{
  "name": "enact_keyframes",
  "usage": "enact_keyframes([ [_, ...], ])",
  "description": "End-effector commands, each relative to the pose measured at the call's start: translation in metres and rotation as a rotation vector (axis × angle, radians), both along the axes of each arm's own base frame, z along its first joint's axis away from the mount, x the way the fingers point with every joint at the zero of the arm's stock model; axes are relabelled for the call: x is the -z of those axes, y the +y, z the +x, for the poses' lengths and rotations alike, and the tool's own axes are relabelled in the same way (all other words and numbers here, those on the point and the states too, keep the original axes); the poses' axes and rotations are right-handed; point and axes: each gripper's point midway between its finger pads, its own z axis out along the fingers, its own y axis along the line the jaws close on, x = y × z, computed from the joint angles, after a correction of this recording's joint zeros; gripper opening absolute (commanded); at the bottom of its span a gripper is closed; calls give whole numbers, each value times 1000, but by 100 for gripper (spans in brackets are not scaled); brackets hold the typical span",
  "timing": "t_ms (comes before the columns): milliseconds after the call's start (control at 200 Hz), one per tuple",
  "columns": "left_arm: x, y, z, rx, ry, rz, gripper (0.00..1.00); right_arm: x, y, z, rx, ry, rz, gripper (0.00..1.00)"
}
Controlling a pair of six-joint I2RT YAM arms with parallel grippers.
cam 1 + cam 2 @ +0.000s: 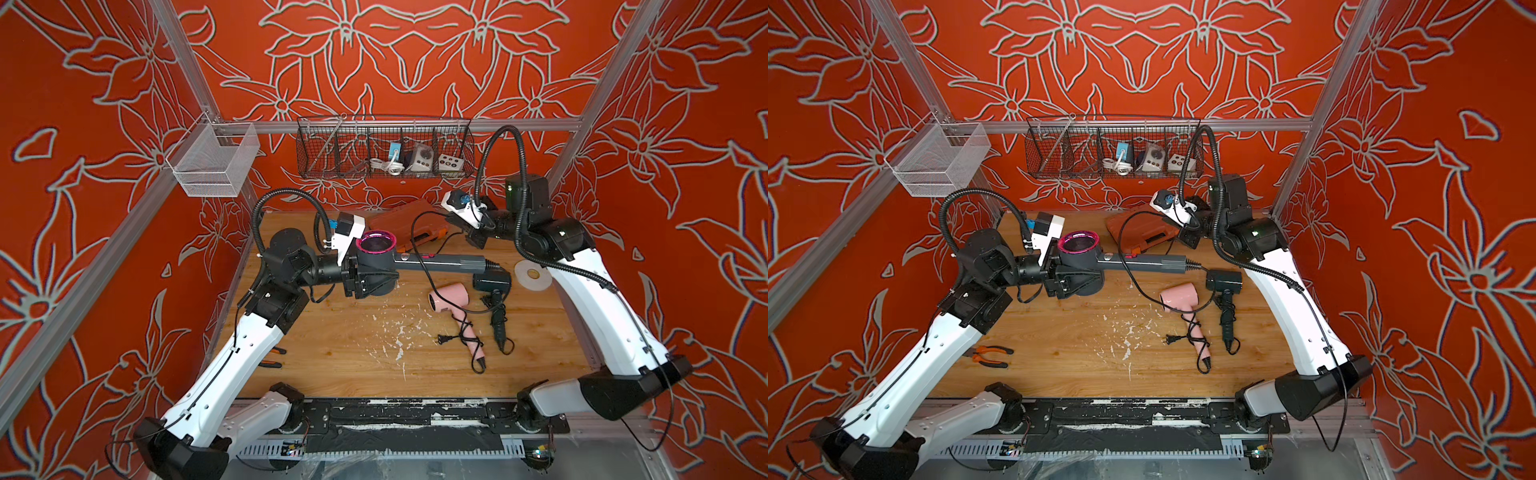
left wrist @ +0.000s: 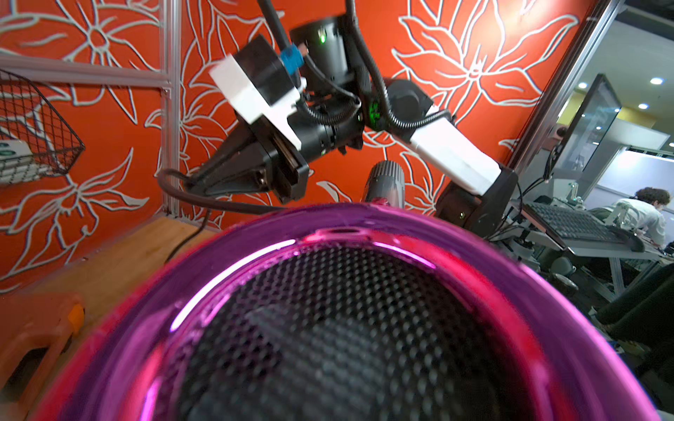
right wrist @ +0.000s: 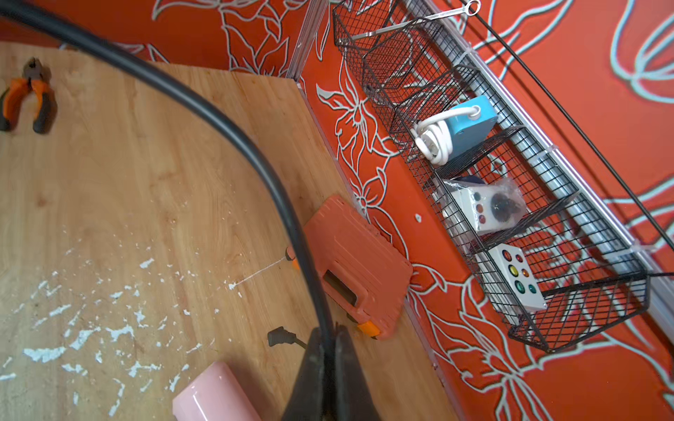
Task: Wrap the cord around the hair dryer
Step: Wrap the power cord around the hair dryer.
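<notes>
The right hand (image 3: 330, 368) is pinched together on the black cord (image 3: 219, 115), raised near the back of the tabletop (image 1: 332, 353), close to the orange case (image 1: 405, 224). From those fingers the cord arcs up and back down, and in both top views a strand crosses the grey handle before running to the strain relief at the handle's end.

The left hand (image 1: 372, 279) is clamped on the barrel of the hair dryer (image 1: 440, 262), pink ring facing up and handle pointing level toward the right arm. Whether the barrel's underside touches the tabletop cannot be told.

This looks like an early turn of the winding: one pass over the handle at most, with much slack in the air. The next move probably calls for the right hand to carry the cord under the handle and back over, taut, while the left hand holds steady. The pink dryer (image 1: 451, 297) and black dryer (image 1: 492, 282) lie just below that path and could snag.
</notes>
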Motion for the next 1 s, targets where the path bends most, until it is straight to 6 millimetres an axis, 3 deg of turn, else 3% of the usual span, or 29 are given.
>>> enact_keyframes([
  [0,-34,5,-8,28,-96,-92,0,-26,4,-13,-57,4,177,0],
  [210,-46,13,12,-44,-96,-146,0,-20,3,-16,-52,91,326,0],
  [485,-60,39,68,-238,-40,-240,0,11,12,-19,-48,234,463,0],
  [645,-61,54,95,-322,-20,-279,0,27,21,-39,-66,250,461,0],
  [991,-70,85,131,-489,-35,-332,0,85,67,-102,-183,292,172,0],
])
